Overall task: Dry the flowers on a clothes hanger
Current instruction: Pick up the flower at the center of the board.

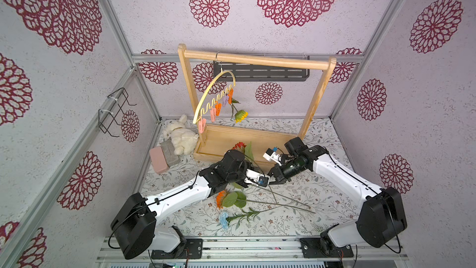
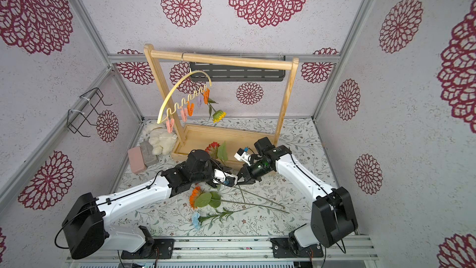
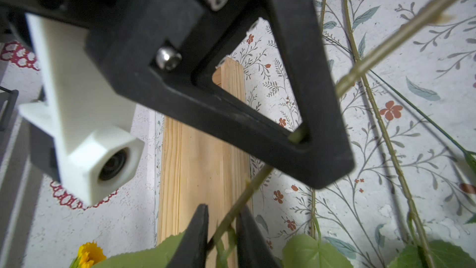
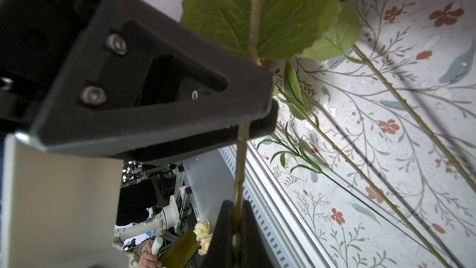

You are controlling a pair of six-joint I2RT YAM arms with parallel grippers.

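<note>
Handover step near wooden rack (image 1: 257, 59): right hand (image 4: 237, 217) clamped on red flower stem (image 3: 257, 179); left hand (image 3: 221, 228) straddles same stem, jaws not quite closed. Next: left secures, right releases, lift to clothes hanger (image 1: 213, 96) behind.

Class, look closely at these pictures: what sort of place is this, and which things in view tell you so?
Probably a staged robot test booth, not a home: patterned wall panels in aluminium framing, two robot arms bolted to a rail, and props such as a wooden rack with a clothes hanger.
</note>
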